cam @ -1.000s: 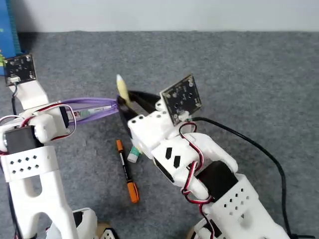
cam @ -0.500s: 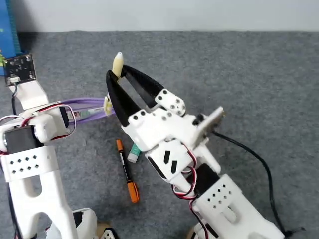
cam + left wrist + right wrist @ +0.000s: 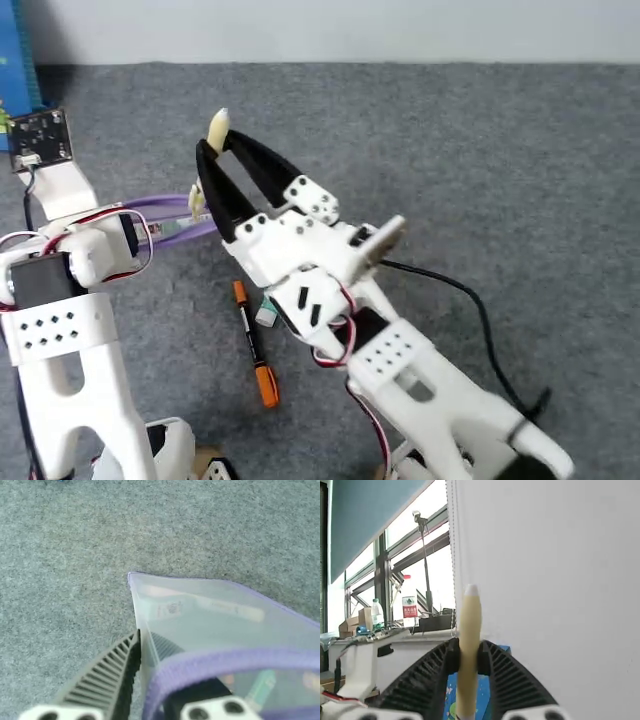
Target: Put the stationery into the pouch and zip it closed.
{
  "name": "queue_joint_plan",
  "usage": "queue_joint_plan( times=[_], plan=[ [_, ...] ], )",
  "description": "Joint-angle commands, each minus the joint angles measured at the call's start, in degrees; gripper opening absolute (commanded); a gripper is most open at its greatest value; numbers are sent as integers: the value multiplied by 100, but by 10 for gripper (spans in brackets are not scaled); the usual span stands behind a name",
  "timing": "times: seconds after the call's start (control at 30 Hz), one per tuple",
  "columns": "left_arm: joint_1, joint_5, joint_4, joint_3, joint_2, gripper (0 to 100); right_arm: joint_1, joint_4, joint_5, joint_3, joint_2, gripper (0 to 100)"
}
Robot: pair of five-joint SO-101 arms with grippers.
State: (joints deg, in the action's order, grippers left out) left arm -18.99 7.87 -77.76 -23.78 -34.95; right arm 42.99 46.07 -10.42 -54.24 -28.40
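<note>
Holding a cream pen [image 3: 217,125] upright, the right end effector [image 3: 212,150] is closed on it by the end of the purple-edged pouch [image 3: 165,215]. The left end effector [image 3: 147,645] is clamped on the pouch's edge. The task looks early: an orange marker [image 3: 252,345] and a green-capped item [image 3: 268,310] lie on the bench [image 3: 500,150], and the zipping is undone. The left wrist view shows that clamp close up, while the high view shows the loose stationery.

**Where things sit on my table**

At the table's [image 3: 500,150] left side my left gripper [image 3: 140,640] clamps one end of the pouch [image 3: 165,222], which stretches toward the centre. My right gripper [image 3: 220,148] sits at the pouch's other end with a pen [image 3: 217,127] pinched between its jaws. The pen's lower tip is just beside the pouch. Nearer the arm bases, between both arms, a marker [image 3: 253,343] lies on the table. A short stick [image 3: 266,312] lies just beside it.
</note>
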Motion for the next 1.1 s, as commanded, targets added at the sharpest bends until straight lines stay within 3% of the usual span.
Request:
queue_joint_plan(
  times=[0.0, 0.17, 0.4, 0.6, 0.8, 0.97, 1.07],
  plan=[
    [-9, 53, -26, 136, -18, 13, -13, 488, -26, 62, 514, 8],
    [-18, 53, -26, 119, -18, 13, 31, 224, -18, -35, 716, 17],
    [-35, 53, 18, 31, -18, 13, 119, -2070, -53, -53, -479, 247],
    [-35, 53, 26, 66, -26, 13, -75, -4558, -97, -62, -2026, 253],
    [-35, 308, 44, 233, -26, 13, -804, -7081, -949, -35, -3178, 252],
    [-35, 677, 26, 435, -26, 13, -1323, -8215, -967, -88, -3275, 252],
    [-44, 756, 18, 558, -26, 13, -1473, -8347, -967, -290, -3275, 252]
  ],
)
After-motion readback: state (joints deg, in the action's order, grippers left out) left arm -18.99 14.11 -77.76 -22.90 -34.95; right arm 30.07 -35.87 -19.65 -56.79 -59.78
